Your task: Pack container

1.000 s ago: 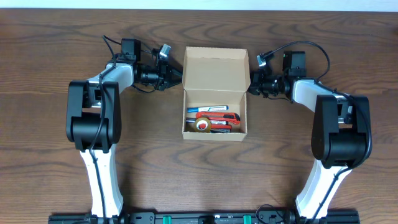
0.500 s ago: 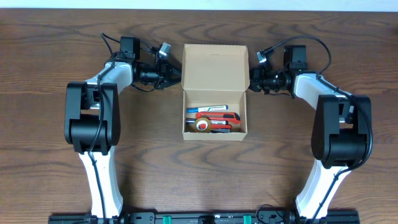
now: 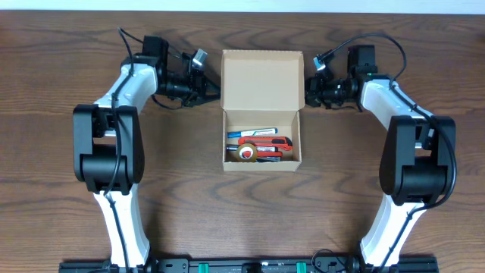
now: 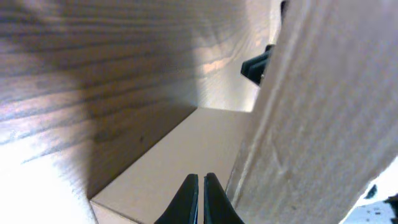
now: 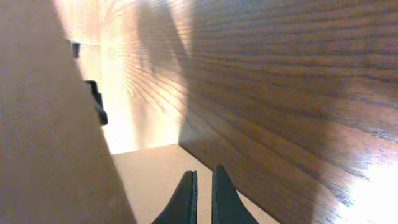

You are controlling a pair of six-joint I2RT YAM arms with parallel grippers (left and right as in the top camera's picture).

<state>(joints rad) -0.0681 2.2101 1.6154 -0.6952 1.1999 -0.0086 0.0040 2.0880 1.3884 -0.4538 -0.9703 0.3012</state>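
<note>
The container (image 3: 261, 165) is a tan cardboard box in the middle of the table, its hinged lid (image 3: 261, 80) standing open at the far side. Inside lie a roll of tape (image 3: 246, 152), a red utility knife (image 3: 264, 142) and a blue pen (image 3: 254, 133). My left gripper (image 3: 215, 92) is shut at the lid's left edge, with nothing between its fingers. The left wrist view has the gripper (image 4: 200, 178) over a cardboard wall (image 4: 168, 155), the lid (image 4: 329, 112) to its right. My right gripper (image 3: 307, 89) is shut at the lid's right edge. In the right wrist view that gripper (image 5: 204, 175) has the lid (image 5: 37, 124) on its left.
The box rests on a dark wood-grain table (image 3: 68, 182). Both arm bases stand at the near edge, one on each side of the box. Black cables loop over each wrist near the far edge of the table.
Both grippers have risen a little along the lid's sides. The lid now reaches further back and looks taller.
</note>
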